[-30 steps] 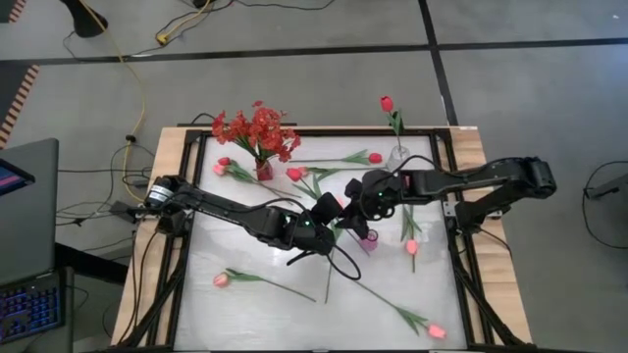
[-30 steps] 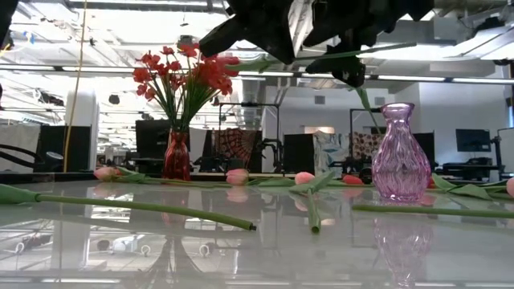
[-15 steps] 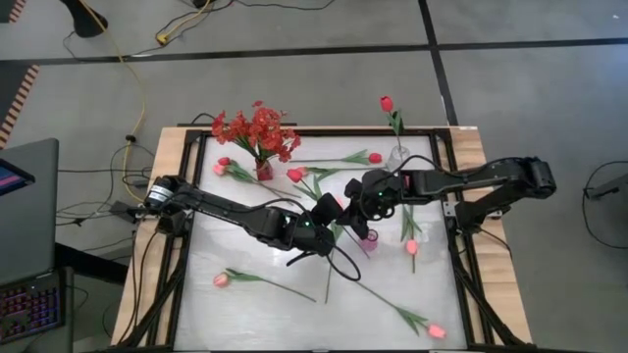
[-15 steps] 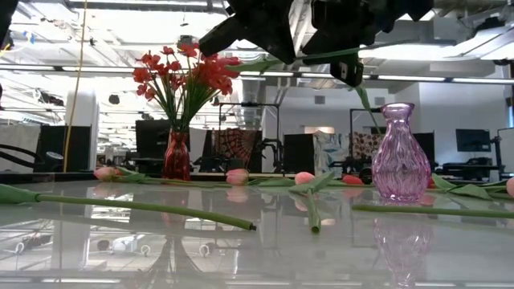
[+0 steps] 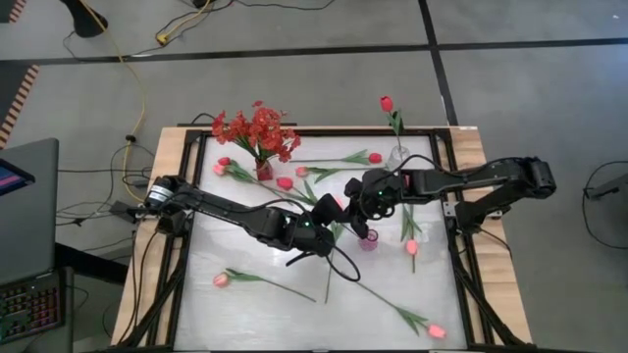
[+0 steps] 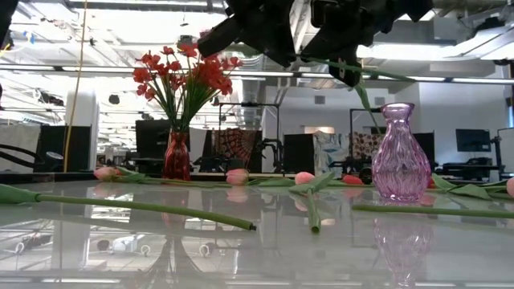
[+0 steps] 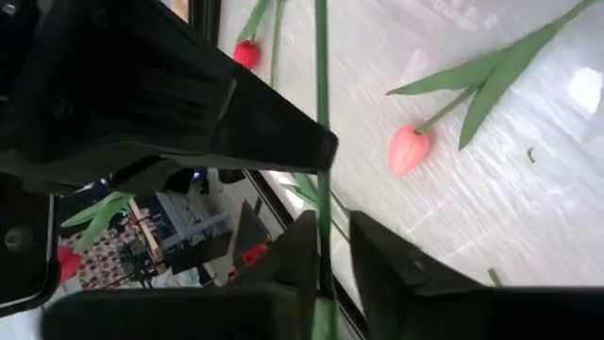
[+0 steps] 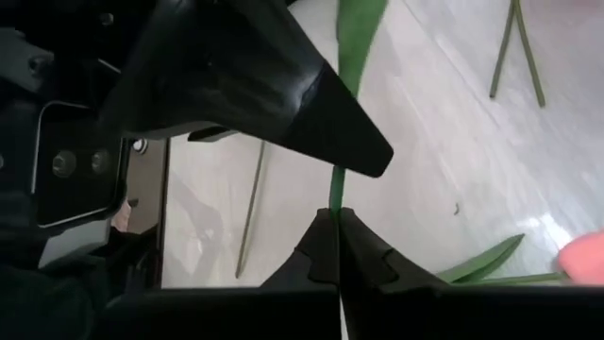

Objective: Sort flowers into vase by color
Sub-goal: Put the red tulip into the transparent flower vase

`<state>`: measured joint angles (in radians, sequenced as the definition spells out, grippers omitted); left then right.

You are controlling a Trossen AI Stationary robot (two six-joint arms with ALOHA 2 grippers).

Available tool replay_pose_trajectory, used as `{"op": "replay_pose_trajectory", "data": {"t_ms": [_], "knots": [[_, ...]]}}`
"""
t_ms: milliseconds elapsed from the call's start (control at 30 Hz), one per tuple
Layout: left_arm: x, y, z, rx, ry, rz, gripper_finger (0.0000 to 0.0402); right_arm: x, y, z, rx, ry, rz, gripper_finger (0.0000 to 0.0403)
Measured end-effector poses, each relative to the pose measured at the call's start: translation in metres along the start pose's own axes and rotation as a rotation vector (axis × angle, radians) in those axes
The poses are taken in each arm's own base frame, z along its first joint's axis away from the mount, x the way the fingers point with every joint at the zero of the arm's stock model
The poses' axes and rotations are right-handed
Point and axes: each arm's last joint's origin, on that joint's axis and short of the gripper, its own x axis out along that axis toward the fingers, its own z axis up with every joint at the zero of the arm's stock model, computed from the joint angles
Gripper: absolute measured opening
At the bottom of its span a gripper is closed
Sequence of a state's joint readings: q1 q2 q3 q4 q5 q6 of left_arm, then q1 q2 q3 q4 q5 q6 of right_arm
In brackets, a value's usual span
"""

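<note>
Flower: red tulip (image 5: pixel 335 204), stem (image 8: pixel 337 189) held above table centre, over purple vase (image 5: pixel 368 240).
Right gripper (image 8: pixel 337 223): fingers pinched shut on stem.
Left gripper (image 7: pixel 326 247): fingers slightly apart around stem.
Handling: likely light, bendy; grip mid-stem.

In the low view both dark grippers run off the top edge (fingertips in view); the raised green flower stem (image 6: pixel 365 96) loses its bloom against the red flowers at left.

Two dark jointed arms with black looping cables and small green lights.
</note>
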<state>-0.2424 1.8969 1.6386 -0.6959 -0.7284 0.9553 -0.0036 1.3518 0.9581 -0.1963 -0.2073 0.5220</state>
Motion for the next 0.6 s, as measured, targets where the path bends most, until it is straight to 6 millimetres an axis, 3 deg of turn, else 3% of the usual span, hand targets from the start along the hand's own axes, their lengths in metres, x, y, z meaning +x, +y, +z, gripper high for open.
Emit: {"op": "replay_pose_trajectory", "data": {"t_ms": [233, 400, 600], "knots": [[-0.006, 0.001, -0.001, -0.083, 0.021, 0.021, 0.0147, -0.001, -0.006, 0.003, 0.014, -0.009, -0.018, 0.0019], [-0.048, 0.016, -0.016, -0.267, -0.154, -0.029, 0.0178, -0.009, -0.014, 0.011, 0.012, -0.048, -0.036, 0.0019], [-0.097, 0.029, -0.06, -0.541, -0.349, -0.229, 0.018, -0.042, -0.012, 0.023, -0.064, -0.188, -0.074, 0.0019]]}}
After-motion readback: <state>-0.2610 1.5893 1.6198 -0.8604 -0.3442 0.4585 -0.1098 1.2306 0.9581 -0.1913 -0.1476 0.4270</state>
